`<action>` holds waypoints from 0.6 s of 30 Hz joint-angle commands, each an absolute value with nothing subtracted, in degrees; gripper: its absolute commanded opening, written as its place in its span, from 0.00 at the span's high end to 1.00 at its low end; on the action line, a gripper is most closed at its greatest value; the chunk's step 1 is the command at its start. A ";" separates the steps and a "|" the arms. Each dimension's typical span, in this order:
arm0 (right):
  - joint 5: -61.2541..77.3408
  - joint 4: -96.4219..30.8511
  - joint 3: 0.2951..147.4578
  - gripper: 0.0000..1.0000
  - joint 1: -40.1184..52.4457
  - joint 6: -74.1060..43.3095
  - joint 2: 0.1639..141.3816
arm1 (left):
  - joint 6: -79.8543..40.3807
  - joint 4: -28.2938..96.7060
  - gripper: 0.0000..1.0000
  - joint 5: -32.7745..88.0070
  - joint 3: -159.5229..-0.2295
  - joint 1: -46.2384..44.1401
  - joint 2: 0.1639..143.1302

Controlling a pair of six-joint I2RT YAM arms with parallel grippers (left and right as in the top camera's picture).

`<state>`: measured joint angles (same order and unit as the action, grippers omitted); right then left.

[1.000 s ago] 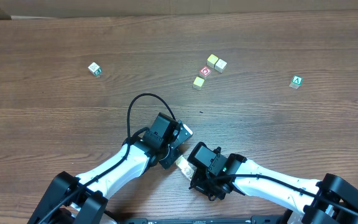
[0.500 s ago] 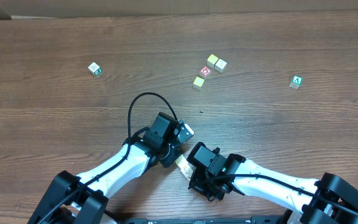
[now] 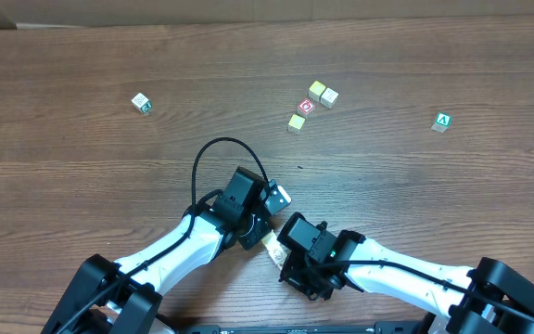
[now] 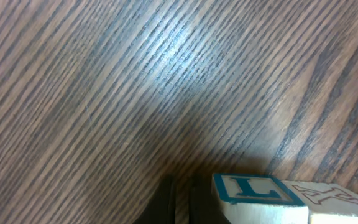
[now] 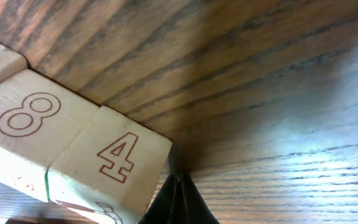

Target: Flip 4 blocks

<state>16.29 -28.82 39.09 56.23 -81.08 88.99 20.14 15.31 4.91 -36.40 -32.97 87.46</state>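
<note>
A short row of pale wooden blocks lies between my two grippers near the table's front. Only its middle shows from above, in the gap between the grippers. In the left wrist view the shut fingertips (image 4: 176,200) stand just left of a block with a blue L (image 4: 257,190); a red-printed block (image 4: 335,195) adjoins it. In the right wrist view the shut fingertips (image 5: 179,198) rest at the corner of the block marked 4 (image 5: 114,163), next to one marked 8 (image 5: 30,124). Neither gripper holds anything.
Farther back sit three yellowish cubes (image 3: 316,90) (image 3: 329,96) (image 3: 297,122) around a red-ring cube (image 3: 306,106). Green-marked cubes lie far left (image 3: 141,103) and far right (image 3: 443,122). A black cable (image 3: 213,148) loops above the left arm.
The left gripper and the block beside it have crept slightly to the right. Both grippers stay shut.
</note>
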 commanded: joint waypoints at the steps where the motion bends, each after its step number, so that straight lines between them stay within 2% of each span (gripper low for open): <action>1: 13.74 -25.63 40.86 0.96 57.01 -82.56 90.39 | 21.50 15.84 0.96 13.50 -34.89 -34.17 88.82; 18: 13.56 -23.81 40.86 0.96 57.91 -85.58 90.39 | 24.34 15.53 0.96 15.11 -34.89 -34.17 88.82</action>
<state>16.80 -26.96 39.09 58.22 -85.10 89.49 22.98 14.31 5.54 -36.36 -32.91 87.57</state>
